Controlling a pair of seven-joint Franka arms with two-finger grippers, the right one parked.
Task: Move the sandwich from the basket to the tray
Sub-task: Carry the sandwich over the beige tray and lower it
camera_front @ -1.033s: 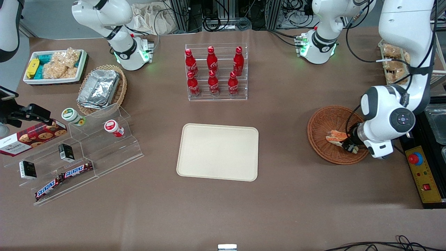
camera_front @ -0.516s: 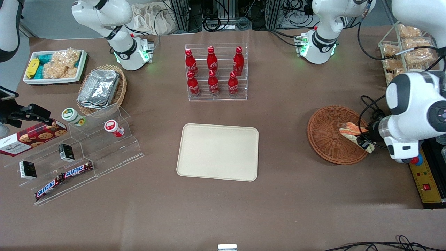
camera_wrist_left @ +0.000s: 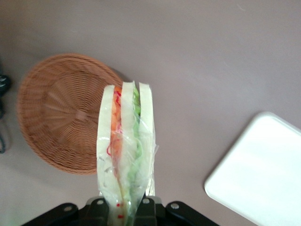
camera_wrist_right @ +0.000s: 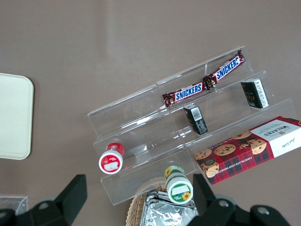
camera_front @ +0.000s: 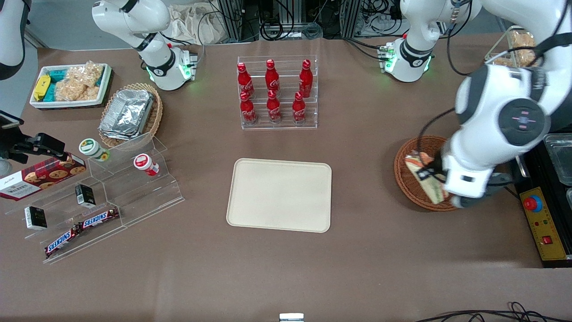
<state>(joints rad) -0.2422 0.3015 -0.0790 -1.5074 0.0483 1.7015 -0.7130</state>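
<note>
The sandwich (camera_front: 423,175), a pale bread wedge with orange and green filling in clear wrap, hangs in the air over the round reddish-brown basket (camera_front: 410,154). My left gripper (camera_front: 434,175) is shut on its narrow end, and the arm's wrist hides part of the basket. In the left wrist view the sandwich (camera_wrist_left: 126,148) sticks straight out from the gripper (camera_wrist_left: 127,208), with the basket (camera_wrist_left: 59,113) bare beneath it and a corner of the tray (camera_wrist_left: 263,174) showing. The cream tray (camera_front: 280,195) lies flat mid-table with nothing on it, toward the parked arm from the basket.
A clear rack of red cola bottles (camera_front: 277,91) stands farther from the camera than the tray. A yellow control box with a red button (camera_front: 535,204) sits beside the basket. An acrylic stepped shelf with snacks (camera_front: 107,192) and a tan basket of foil trays (camera_front: 129,114) lie toward the parked arm's end.
The gripper rose out of the basket with the sandwich, swung outward, then came back over the basket's tray-side edge, higher. The sandwich turned with it.
</note>
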